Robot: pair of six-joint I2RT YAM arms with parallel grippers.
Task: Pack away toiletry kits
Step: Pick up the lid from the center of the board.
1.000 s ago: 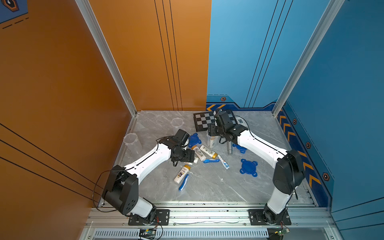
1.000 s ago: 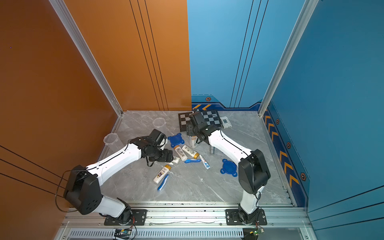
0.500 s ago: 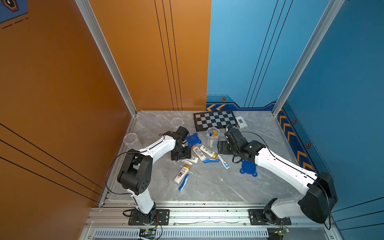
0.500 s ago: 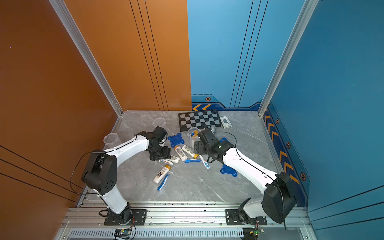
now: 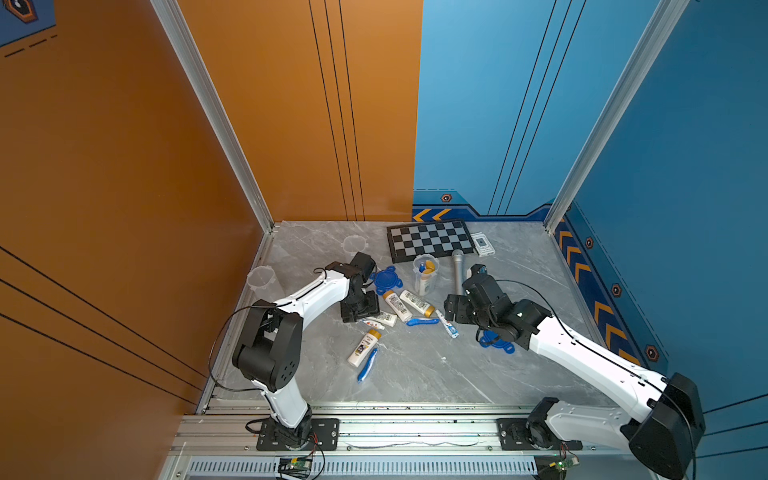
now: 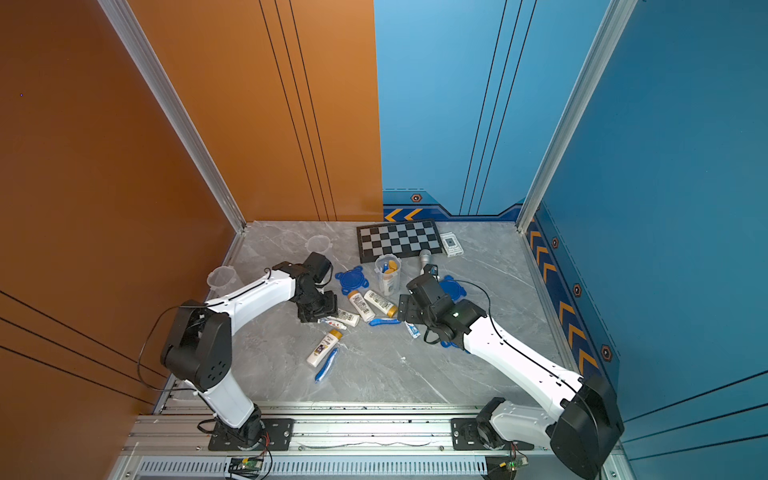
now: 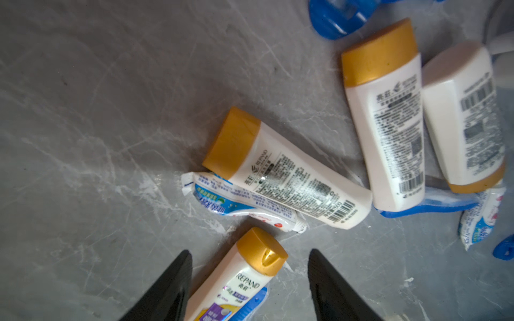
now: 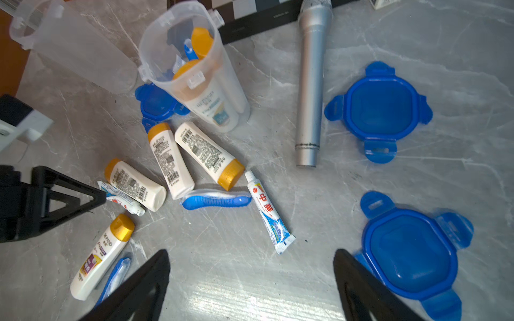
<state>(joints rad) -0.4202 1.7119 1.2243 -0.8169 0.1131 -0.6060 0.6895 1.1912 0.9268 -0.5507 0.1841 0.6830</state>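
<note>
Clock set with the chessboard [image 5: 430, 245] side at 12. My left gripper [image 7: 249, 251] hangs partly open, empty; the nearest bottle [image 7: 236, 286] lies just beside it at 3 o'clock. I judge the bottle light, stiff, slick: grip across the flat body, below the cap. The part-filled cup [image 5: 424, 274] stands at the bottle's 1 o'clock. My right gripper [image 8: 250, 251] stands wide, empty, a lid [image 8: 411, 250] at its 4 o'clock. Since a second ago: left jaws narrower; right arm drawn back from the cup.
</note>
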